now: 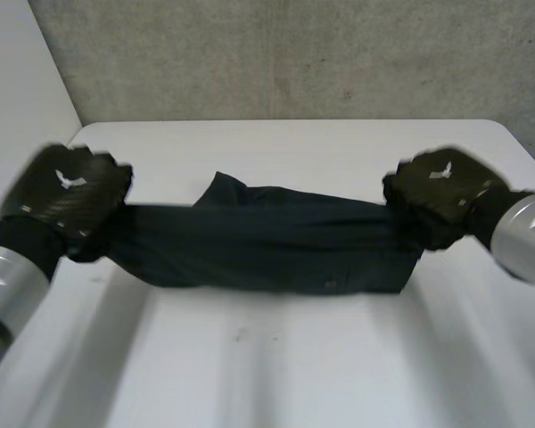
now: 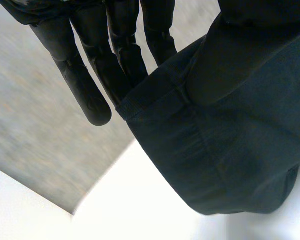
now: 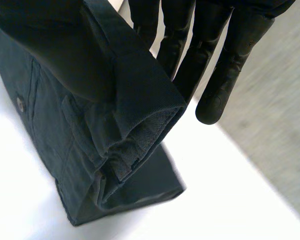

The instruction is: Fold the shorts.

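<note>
Item: dark navy shorts (image 1: 267, 241), stretched as a band over the white table (image 1: 294, 374), held at both ends.

Left hand (image 1: 67, 192): the head view shows only its back at the cloth's left end. Its wrist view shows straight fingers (image 2: 85, 85) lying together behind a stitched hem, with the thumb (image 2: 230, 55) pressed on the cloth's front. The hand is pinching that edge. Below the fingertips the fabric hangs in a rounded fold.

Right hand (image 1: 441, 192): the head view again shows the back alone, at the right end. Its wrist view shows straight fingers (image 3: 225, 85) close together behind the cloth and the thumb (image 3: 55, 45) clamped over it, so the shorts are pinched here too. Several stacked layers show end-on beneath the fingertips, with a small button (image 3: 20, 103) on the face below the thumb.

Behind the table: a grey concrete wall (image 1: 294, 53).

Not determinable: whether the lower edge touches the table. Both forearms are cut off.
</note>
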`<action>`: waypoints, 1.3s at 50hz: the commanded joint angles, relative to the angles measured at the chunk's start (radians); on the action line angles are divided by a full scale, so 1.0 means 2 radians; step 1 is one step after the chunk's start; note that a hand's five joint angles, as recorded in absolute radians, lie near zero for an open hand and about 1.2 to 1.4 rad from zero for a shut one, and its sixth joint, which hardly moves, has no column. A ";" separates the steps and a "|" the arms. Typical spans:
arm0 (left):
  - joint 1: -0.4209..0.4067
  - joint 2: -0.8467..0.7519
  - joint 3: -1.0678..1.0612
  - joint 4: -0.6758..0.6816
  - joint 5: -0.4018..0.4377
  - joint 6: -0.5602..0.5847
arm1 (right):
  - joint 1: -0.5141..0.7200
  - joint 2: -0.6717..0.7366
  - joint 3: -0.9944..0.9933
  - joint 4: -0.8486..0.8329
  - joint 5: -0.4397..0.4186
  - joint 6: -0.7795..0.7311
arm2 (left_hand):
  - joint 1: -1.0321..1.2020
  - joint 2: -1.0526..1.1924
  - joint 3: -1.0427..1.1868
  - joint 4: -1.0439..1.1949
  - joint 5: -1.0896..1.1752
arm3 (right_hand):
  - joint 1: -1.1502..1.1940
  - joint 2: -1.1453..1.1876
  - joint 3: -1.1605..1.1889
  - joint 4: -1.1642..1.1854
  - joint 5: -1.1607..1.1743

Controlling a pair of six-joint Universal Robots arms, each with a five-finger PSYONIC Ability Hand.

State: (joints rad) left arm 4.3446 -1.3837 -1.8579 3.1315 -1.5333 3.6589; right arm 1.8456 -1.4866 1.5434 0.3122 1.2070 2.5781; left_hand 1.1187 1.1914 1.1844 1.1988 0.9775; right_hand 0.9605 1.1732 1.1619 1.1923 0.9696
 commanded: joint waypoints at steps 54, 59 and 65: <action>-0.089 -0.357 0.107 0.239 -0.114 -0.004 | 0.054 0.274 -0.085 -0.224 0.092 0.044 | 0.139 0.102 0.106 0.099 0.122 | 0.218 0.112 0.117 0.102 0.126; -0.090 -0.307 0.093 0.165 -0.124 0.000 | 0.054 0.237 -0.055 -0.194 0.082 0.026 | 0.139 0.102 0.106 0.099 0.122 | 0.218 0.112 0.117 0.102 0.126; -0.093 -0.253 0.077 0.055 -0.125 0.004 | 0.053 0.189 -0.028 -0.104 0.049 -0.002 | 0.139 0.102 0.106 0.099 0.122 | 0.218 0.112 0.117 0.102 0.126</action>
State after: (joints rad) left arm 4.1618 -1.9949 -1.6788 3.4308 -1.7834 3.6574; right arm 1.9518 -1.0180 1.4430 -0.0494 1.3614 2.6210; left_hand 1.1187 1.1991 1.1925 1.2030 0.9961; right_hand 0.9697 1.1796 1.1828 1.1929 0.9859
